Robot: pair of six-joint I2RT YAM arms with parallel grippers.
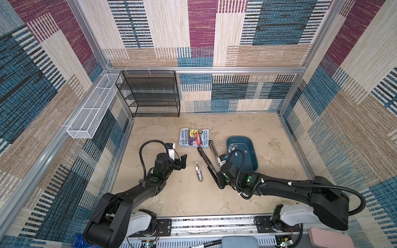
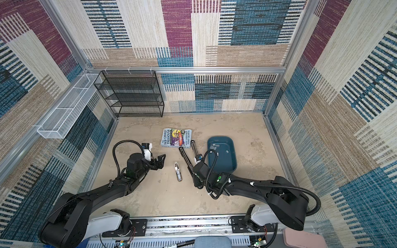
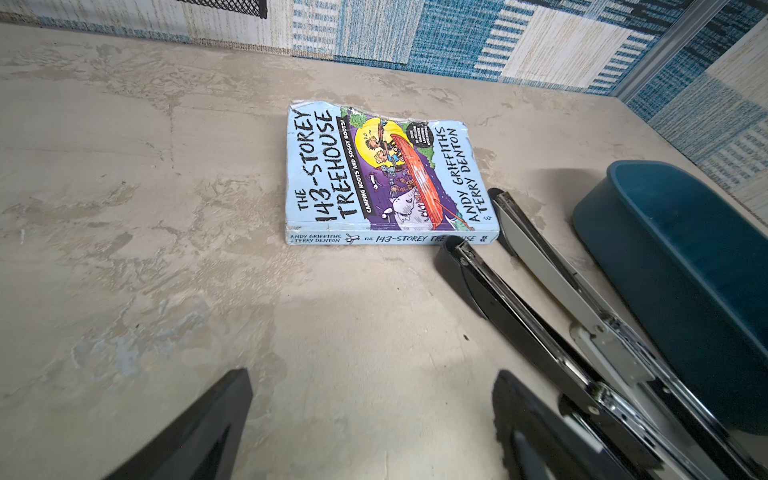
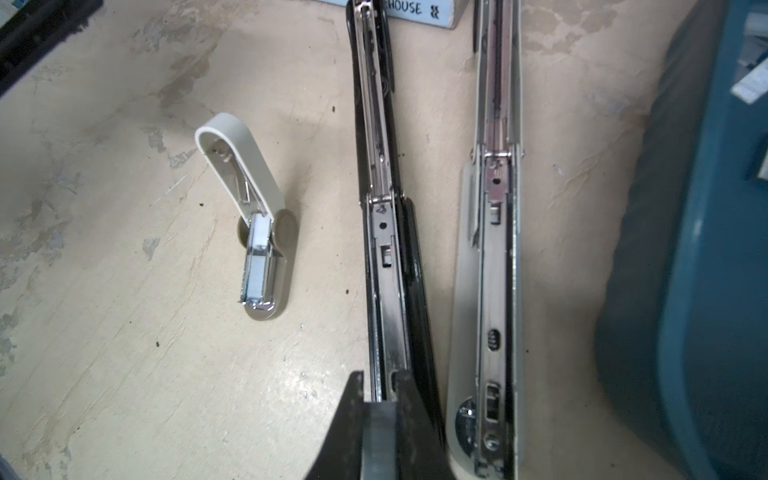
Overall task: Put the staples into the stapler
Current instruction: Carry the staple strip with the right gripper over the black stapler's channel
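Three staplers lie open on the table: a small white-and-chrome one (image 1: 198,171) (image 4: 262,249), a long black one (image 1: 207,163) (image 4: 382,270) and a long grey one (image 1: 213,150) (image 4: 494,270). Loose staples (image 1: 233,146) (image 2: 214,146) lie in the blue tray (image 1: 247,164). My right gripper (image 4: 378,380) (image 1: 221,184) sits at the near end of the black stapler's open magazine. It is shut on a flat grey strip that looks like staples. My left gripper (image 1: 183,161) (image 3: 370,374) hovers wide open and empty, left of the small stapler.
A paperback book (image 1: 194,137) (image 3: 382,174) lies just beyond the far ends of the two long staplers. A black mesh shelf (image 1: 150,94) stands at the back left, and a white mesh basket (image 1: 92,107) hangs on the left wall.
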